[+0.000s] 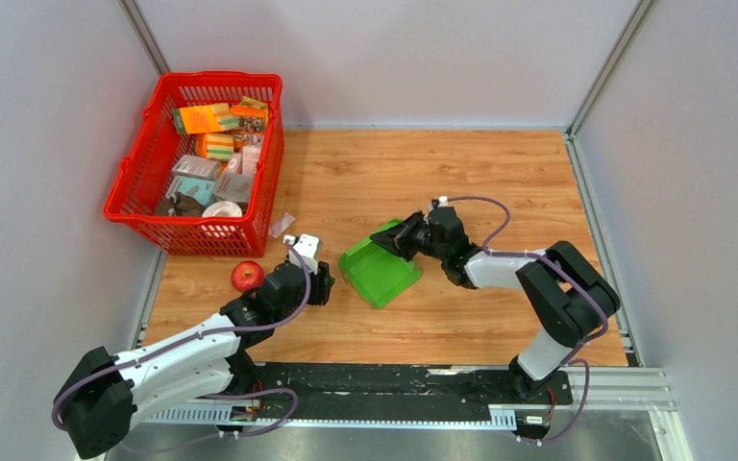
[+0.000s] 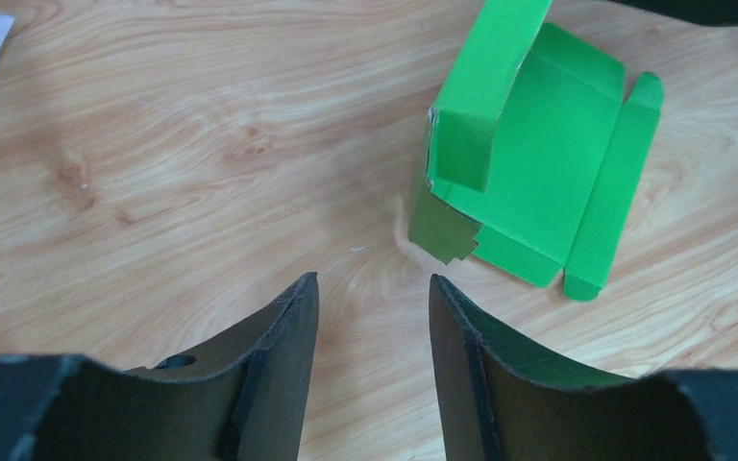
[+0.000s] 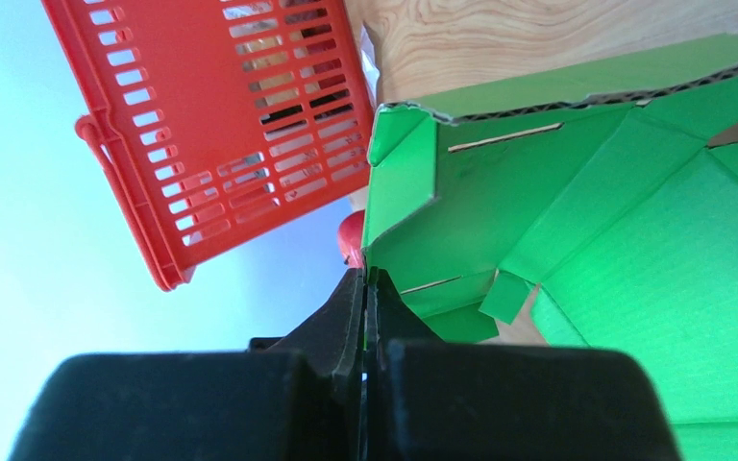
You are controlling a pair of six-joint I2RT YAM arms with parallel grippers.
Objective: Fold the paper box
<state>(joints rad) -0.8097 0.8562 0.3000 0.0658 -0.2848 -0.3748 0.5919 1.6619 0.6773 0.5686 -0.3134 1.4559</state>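
Observation:
The paper box [image 1: 381,273] is a bright green card sheet lying partly folded on the wooden table, with one side wall raised. My right gripper [image 1: 401,240] is shut on the raised flap at the box's far left edge. In the right wrist view its jaws [image 3: 366,279] pinch the thin green card edge of the paper box [image 3: 596,221]. My left gripper [image 1: 323,284] stands open just left of the box, apart from it. From the left wrist camera, the paper box [image 2: 538,163] lies beyond the spread fingertips [image 2: 373,288], up and to the right, with only bare wood between them.
A red basket [image 1: 144,182] with several small packages stands at the back left and also shows in the right wrist view [image 3: 221,125]. A red apple [image 1: 247,277] lies beside my left arm. A white scrap [image 1: 281,224] lies near the basket. Grey walls enclose the table.

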